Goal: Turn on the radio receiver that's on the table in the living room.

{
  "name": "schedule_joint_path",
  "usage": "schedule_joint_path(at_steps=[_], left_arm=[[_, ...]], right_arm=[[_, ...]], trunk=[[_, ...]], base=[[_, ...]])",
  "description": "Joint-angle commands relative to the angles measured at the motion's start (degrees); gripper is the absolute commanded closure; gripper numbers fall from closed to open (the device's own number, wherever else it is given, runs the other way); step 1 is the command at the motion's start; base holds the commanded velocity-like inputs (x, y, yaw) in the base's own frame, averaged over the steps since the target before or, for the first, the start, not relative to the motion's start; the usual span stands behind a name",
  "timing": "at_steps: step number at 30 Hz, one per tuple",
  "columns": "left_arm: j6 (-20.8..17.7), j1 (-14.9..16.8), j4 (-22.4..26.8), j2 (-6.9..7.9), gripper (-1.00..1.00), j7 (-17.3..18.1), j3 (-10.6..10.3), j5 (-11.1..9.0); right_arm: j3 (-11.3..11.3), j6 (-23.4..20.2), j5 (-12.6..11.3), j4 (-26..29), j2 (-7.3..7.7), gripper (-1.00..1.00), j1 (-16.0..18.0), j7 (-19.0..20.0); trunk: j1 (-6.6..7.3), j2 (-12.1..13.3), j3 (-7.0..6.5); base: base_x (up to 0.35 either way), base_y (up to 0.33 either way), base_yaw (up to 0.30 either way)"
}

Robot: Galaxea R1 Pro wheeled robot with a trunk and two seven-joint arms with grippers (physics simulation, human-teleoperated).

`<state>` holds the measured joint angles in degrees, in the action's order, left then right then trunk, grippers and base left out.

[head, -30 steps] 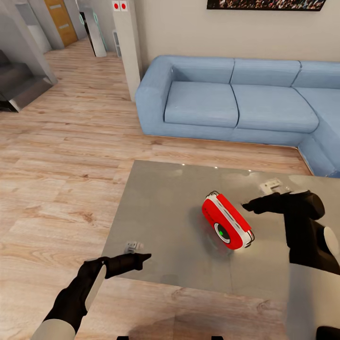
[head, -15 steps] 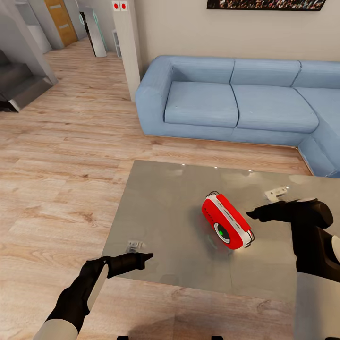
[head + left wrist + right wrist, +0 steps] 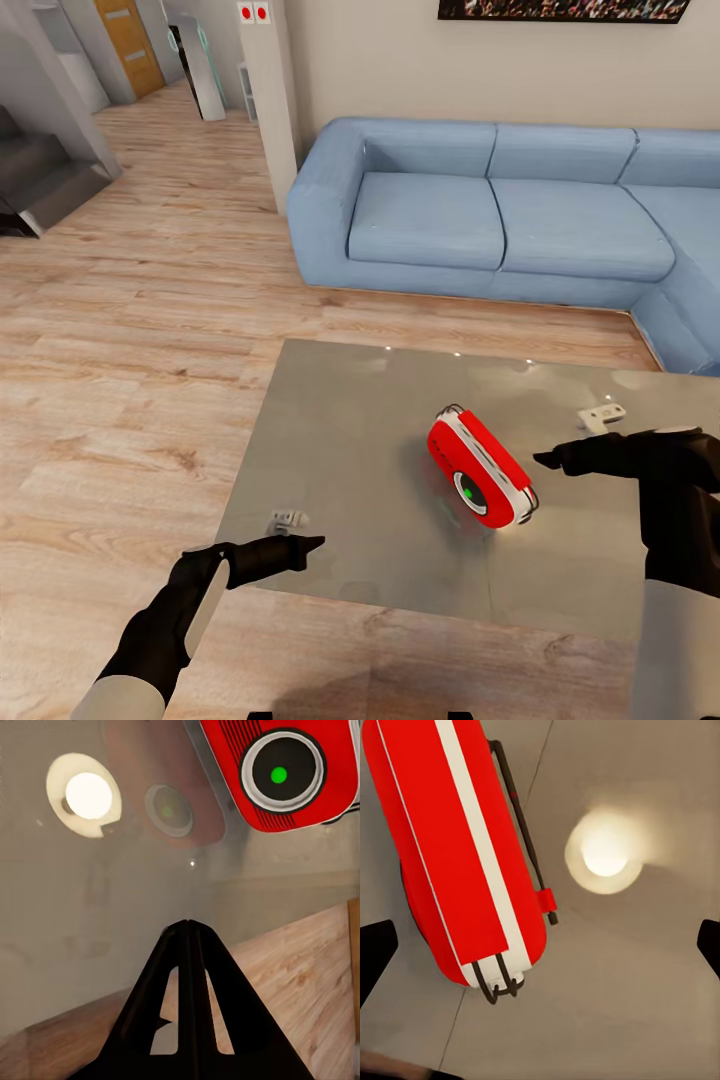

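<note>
**On the grey table: radio lying just beside the right gripper**

On the glossy table (image 3: 340, 450), toward its right half, the radio receiver (image 3: 480, 480) is lying tipped back, its long axis running from about 10 o'clock to 4 o'clock in the head view, dial and green light facing toward 7 o'clock. The right gripper (image 3: 548, 460) is hovering just beside it, with the radio sitting at about 8 o'clock from the fingertips, apart and not touching. In the right wrist view the 2 fingers are showing at opposite edges, spread wide, with the red body and its wire handle (image 3: 521, 817) lying between them. The left gripper (image 3: 308, 543) is hanging over the near table edge, fingers pressed together, the radio at roughly 2 o'clock from it and well apart. The right arm is judged the nearer 1 for the coming press, and the dial face is turned away from it, so reaching round may be needed.

Beyond the table, at 12 o'clock, a light-blue sofa (image 3: 480, 220) is standing against the pale wall of the living room, on a wood plank floor (image 3: 130, 350).
</note>
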<state>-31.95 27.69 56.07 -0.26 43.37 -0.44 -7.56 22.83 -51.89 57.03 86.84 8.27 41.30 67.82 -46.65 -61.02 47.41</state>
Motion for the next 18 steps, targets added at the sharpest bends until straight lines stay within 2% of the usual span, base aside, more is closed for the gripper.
schedule_joint_path(at_steps=[1, 5, 18], left_arm=[[-0.02, 0.00, 0.00, 0.00, 1.00, 0.02, -0.03, -0.02], [-0.10, 0.00, 0.00, 0.02, 1.00, 0.04, -0.07, -0.02], [-0.08, 0.00, 0.00, 0.09, 1.00, 0.04, -0.17, -0.03]], right_arm=[[0.01, 0.01, 0.01, 0.00, 0.00, -1.00, -0.03, 0.01], [0.01, 0.03, 0.01, -0.03, -0.05, -1.00, -0.03, 0.03], [0.02, 0.10, 0.10, -0.09, -0.18, -1.00, -0.01, -0.02]], trunk=[[0.00, 0.00, 0.00], [0.00, 0.00, 0.00], [0.00, 0.00, 0.00]], base=[[-0.090, 0.000, 0.000], [-0.192, 0.000, 0.000], [-0.280, 0.000, 0.000]])
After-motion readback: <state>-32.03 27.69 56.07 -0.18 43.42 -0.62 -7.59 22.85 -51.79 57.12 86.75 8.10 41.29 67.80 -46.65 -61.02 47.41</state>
